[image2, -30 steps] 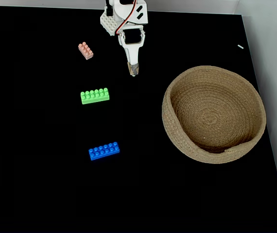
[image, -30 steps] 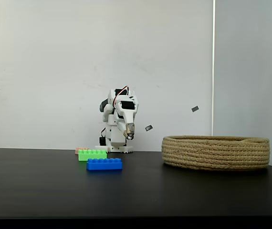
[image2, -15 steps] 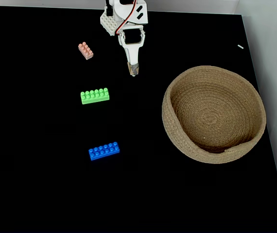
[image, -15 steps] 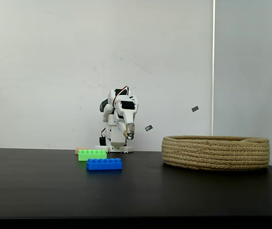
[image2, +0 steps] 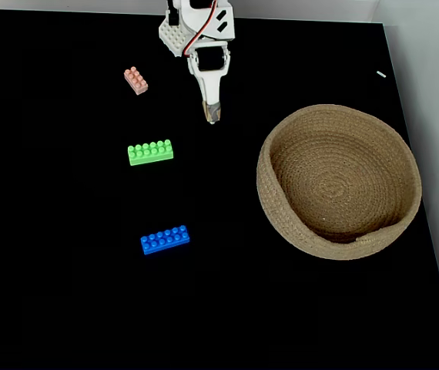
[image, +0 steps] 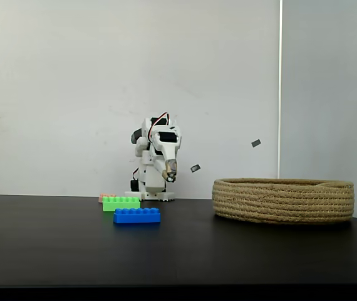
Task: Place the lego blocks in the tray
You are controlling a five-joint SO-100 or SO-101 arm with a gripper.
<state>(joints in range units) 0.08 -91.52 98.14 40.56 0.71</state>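
Observation:
Three studded bricks lie on the black table: a blue one (image2: 165,239) (image: 137,215) nearest the front, a bright green one (image2: 150,151) (image: 121,203) behind it, and a short pink-orange one (image2: 135,80) (image: 103,197) by the arm's base. The round coiled-rope tray (image2: 339,181) (image: 283,199) stands to the right in both fixed views and holds nothing. My gripper (image2: 212,115) (image: 170,173) hangs shut above the table, empty, between the green brick and the tray, touching neither.
The white arm base (image2: 175,35) stands at the table's far edge against a white wall. A small pale scrap (image2: 380,75) lies near the far right corner. The table's right edge (image2: 427,231) runs close past the tray.
The gripper has crept very slightly forward; bricks and tray have not moved.

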